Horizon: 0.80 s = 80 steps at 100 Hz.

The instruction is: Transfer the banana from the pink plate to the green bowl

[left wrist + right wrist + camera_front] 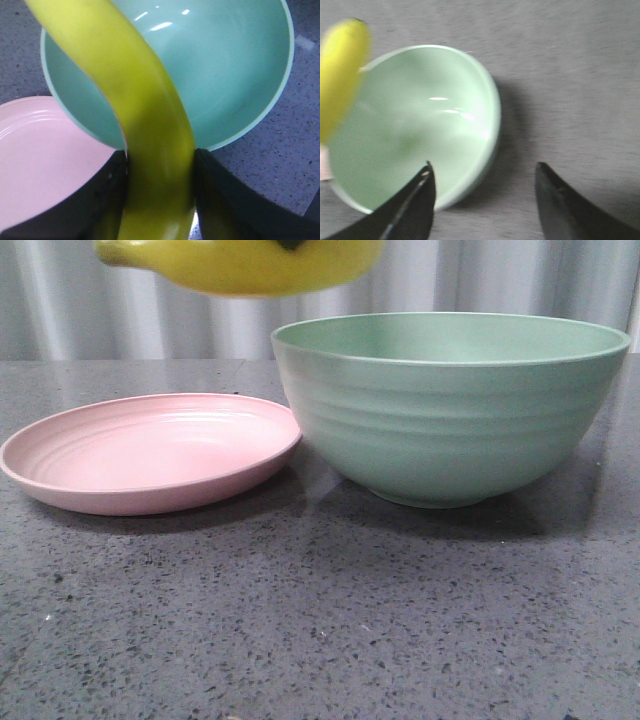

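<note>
Aloft: the banana [245, 265] hangs high over the table [320, 620], above the gap where the pink plate [60, 465] meets the green bowl [450, 430].
Left jaws: my left jaws [159, 200] are closed on the banana, one dark finger pressed to each flank, gripping it near the middle of its curve.
Right jaws: my right jaws [482, 200] stand wide apart with nothing between them, hovering beside the bowl's far rim.
Banana's reach: from my left wrist, the fruit arcs away from my fingers across the bowl's near rim; from my right wrist, one blurred yellow end shows over the bowl's edge.
Plate: bare, its lip just beside the bowl's wall; whether they touch I cannot tell.
Bowl: nothing inside, the inner wall catching highlights.
Handling, my judgement: the skin looks glossy and likely slick, the body light, firm and curved, so a mid-body pinch across the narrow width should keep it from pivoting; squeezing hard would probably bruise a real fruit.
Stage, my judgement: lifted clear of the plate, not yet centred over the bowl.
Risk, my judgement: released here, it may clip the rim and tumble onto the table.
</note>
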Each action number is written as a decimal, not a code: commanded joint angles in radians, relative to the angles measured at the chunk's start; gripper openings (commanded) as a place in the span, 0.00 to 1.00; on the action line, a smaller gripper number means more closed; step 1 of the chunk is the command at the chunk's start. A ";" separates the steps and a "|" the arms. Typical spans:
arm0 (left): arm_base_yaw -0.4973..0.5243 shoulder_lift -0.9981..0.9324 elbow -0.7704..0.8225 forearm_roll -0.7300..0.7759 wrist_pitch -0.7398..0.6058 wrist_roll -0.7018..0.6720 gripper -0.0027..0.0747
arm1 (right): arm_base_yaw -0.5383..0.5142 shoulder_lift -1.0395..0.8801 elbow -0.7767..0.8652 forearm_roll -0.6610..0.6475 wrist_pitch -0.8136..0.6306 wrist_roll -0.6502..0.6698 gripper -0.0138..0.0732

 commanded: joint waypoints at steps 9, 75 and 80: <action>-0.026 -0.010 -0.033 -0.072 -0.051 0.002 0.22 | 0.028 0.183 -0.141 0.218 -0.050 -0.009 0.66; -0.053 -0.005 -0.033 -0.085 -0.081 0.017 0.22 | 0.071 0.510 -0.251 0.558 -0.111 -0.028 0.60; -0.053 -0.005 -0.033 -0.085 -0.081 0.017 0.22 | 0.071 0.510 -0.251 0.558 -0.111 -0.028 0.55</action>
